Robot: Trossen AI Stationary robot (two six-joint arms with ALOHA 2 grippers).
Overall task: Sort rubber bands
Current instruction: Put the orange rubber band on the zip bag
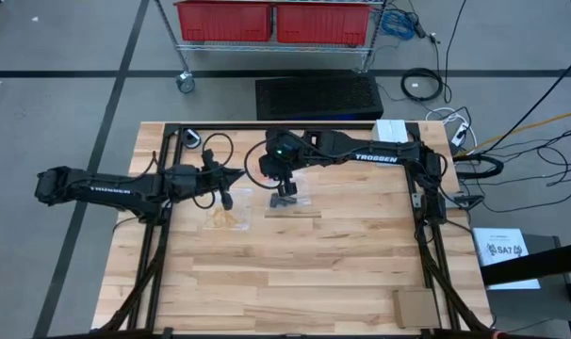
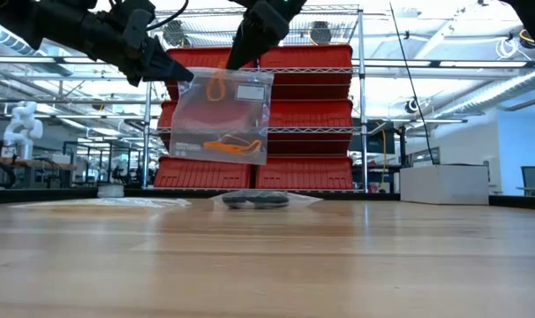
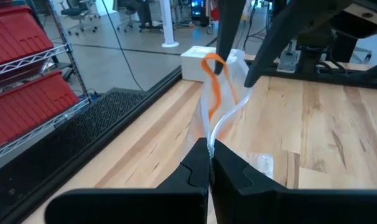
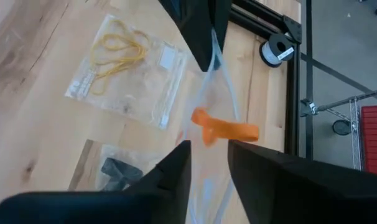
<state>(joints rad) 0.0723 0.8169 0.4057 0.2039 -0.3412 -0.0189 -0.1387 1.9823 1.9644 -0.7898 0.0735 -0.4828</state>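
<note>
The fingers of the left gripper [image 3: 208, 163] were closed tight on one edge of a clear plastic zip bag [image 2: 224, 115], and this kept the bag hanging in the air above the wooden tabletop [image 1: 295, 273], not touching it. The fingers of the right gripper [image 4: 208, 163] stood apart, one on each side of the bag's upper edge, and they did not pinch anything. My judgement is that they had let an orange rubber band [image 4: 229, 131] go into the bag, or were about to, while the other arm held the mouth up for it.

In the low view, one orange loop [image 2: 216, 86] sat near the top of the bag and a small bunch of orange bands [image 2: 232, 143] lay at its bottom, so the orange sort seemed well advanced.

A second clear bag with pale yellow rubber bands [image 4: 118, 46] lay flat on the tabletop under the arms. Near it, a third bag held dark bands [image 4: 118, 170]. I think these bags were put flat and apart so that each colour had its own place.
</note>
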